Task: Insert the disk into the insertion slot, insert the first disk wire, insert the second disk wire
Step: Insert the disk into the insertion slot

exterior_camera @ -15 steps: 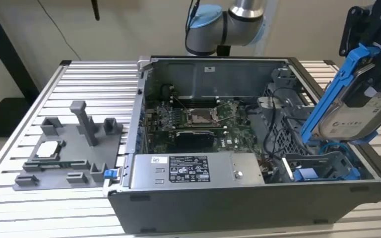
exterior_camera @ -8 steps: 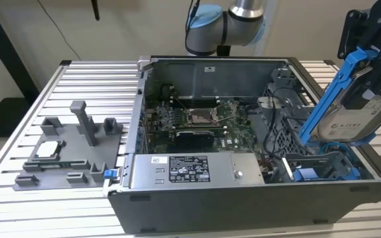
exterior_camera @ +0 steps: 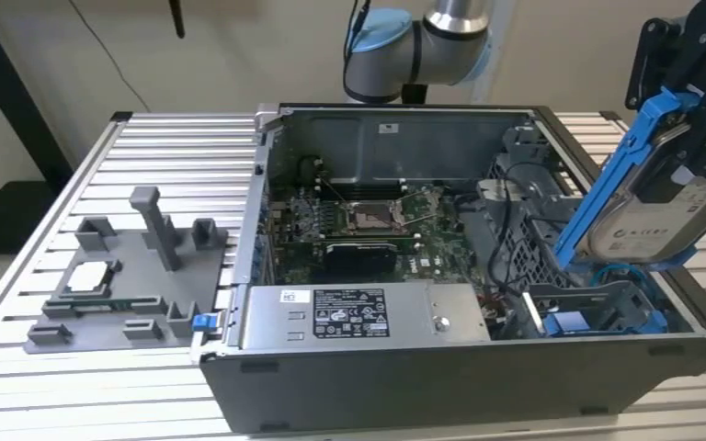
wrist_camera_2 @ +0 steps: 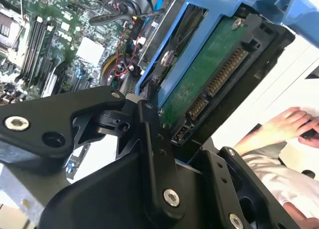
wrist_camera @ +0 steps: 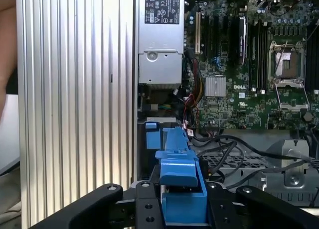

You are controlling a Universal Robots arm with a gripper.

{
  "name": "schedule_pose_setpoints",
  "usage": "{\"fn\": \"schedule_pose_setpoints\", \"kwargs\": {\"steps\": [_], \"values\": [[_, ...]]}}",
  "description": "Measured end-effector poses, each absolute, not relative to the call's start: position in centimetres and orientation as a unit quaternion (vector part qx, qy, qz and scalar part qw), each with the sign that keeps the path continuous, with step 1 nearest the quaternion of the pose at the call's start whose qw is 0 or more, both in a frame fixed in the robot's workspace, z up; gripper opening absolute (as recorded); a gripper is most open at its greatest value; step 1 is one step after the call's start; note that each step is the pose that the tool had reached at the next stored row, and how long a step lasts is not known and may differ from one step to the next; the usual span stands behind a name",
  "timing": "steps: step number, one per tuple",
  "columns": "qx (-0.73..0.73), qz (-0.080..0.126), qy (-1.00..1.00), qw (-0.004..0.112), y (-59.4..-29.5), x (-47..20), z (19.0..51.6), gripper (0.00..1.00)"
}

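Hand [exterior_camera: 687, 152] clamps flat blue-framed disk [exterior_camera: 643, 225], tilted above grey metal cage [exterior_camera: 598, 308].

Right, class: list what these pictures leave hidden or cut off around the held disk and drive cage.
Insertion slot: inside hidden in the exterior view by the cage's own walls.
Gripper: cut off by the exterior view's top and right edges.
Its label side: faces away in the second wrist view.
Disk wires: indistinguishable among the cables, first wrist view.
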State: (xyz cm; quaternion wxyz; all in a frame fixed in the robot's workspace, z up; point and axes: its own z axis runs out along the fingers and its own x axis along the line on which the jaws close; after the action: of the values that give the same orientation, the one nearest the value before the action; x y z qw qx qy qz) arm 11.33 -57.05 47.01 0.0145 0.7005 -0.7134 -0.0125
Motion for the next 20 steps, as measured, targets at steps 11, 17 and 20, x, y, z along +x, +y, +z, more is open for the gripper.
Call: {"fn": "schedule_pose_setpoints", "kwargs": {"steps": [11,17,20], "values": [[0.701,-0.012,-0.713,0.015,-57.0,11.3,46.3,0.00],[0.701,-0.012,-0.713,0.015,-57.0,11.3,45.8,0.00],[0.701,-0.012,-0.713,0.015,-57.1,11.3,45.6,0.00]]}}
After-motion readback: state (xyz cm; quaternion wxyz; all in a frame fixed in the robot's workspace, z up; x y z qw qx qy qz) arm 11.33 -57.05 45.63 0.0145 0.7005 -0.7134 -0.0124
